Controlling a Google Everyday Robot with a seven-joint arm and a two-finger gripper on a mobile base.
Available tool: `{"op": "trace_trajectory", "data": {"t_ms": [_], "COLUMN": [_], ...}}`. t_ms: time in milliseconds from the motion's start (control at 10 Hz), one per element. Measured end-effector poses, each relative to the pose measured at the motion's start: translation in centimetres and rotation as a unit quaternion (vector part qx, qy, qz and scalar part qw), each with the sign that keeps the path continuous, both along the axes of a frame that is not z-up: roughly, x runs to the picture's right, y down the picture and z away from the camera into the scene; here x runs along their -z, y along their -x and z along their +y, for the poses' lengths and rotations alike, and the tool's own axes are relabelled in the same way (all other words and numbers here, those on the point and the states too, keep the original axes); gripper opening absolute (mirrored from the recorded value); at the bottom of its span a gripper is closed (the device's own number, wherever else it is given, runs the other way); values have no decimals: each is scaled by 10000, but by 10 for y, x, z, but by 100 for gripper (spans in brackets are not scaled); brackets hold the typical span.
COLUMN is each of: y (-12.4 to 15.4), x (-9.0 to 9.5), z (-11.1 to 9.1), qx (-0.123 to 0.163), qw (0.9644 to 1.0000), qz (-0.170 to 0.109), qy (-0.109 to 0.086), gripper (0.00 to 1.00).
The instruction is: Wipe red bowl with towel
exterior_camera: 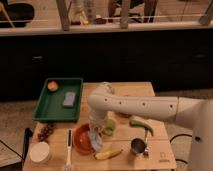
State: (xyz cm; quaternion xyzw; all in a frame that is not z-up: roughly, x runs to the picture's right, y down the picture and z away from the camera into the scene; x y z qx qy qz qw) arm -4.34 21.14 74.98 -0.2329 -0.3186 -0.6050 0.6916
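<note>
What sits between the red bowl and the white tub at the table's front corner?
A white-handled utensil lies between the red bowl and the white tub, as the camera view shows. The gripper hangs at the bowl's opposite side.

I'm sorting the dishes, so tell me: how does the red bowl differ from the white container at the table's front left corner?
The red bowl is red-orange; the white container is pale. The red bowl has the gripper and the towel over its right rim; the white container has nothing touching it. Both are round and sit upright on the table.
</note>
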Motion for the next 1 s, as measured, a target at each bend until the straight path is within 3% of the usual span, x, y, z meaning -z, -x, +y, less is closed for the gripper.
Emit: {"op": "trace_trajectory", "data": {"t_ms": [300, 500, 700, 1000], "y": [2, 19, 45, 56], "x": [-12, -17, -20, -20], "z": [-21, -28, -27, -19], "qx": [-120, -68, 113, 323], "qw": [9998, 9998, 9994, 9982], "qz": [80, -47, -305, -508], "qy": [-143, -156, -87, 43], "gripper": [0, 0, 0, 0]}}
